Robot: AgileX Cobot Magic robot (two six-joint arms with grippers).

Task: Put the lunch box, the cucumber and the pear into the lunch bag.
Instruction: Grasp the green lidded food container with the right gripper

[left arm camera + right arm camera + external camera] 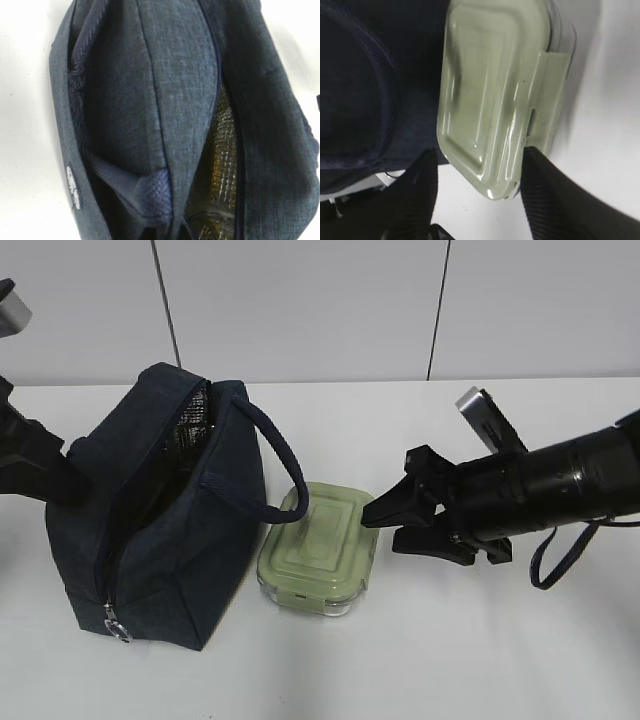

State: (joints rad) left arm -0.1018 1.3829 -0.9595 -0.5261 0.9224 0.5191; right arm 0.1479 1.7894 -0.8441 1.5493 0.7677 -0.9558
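Leftmost in the exterior view, the left arm (30,455) reached in from the edge and met the left side of the lunch bag (160,540); its gripper was hidden there, and it was closed, though what it pinched could not be seen. The lunch bag stood upright on the white table (400,660), boxy and dark navy, its top gaping to show silver foil lining (195,420). A small white label (73,186) was sewn to the bag's outer side in the left wrist view; its print was too blurred to read. A metal ring pull (118,625) hung at the bottom of the zipper on the near corner. One looped handle (275,465) drooped to the right and rested on the lunch box (320,550).

Just beside the bag, touching or nearly so, the lunch box sat flat on the table, clear glass beneath a pale sage-green clip lid. No writing showed on the lid.

Further right, the right gripper (385,525) hovered at the box's right edge, jaws spread apart, holding nothing. Its wrist view showed the two black fingers (555,195) either side of the lid's near corner.

Behind everything ran a pale wall (300,300) of panels split by dark vertical seams.
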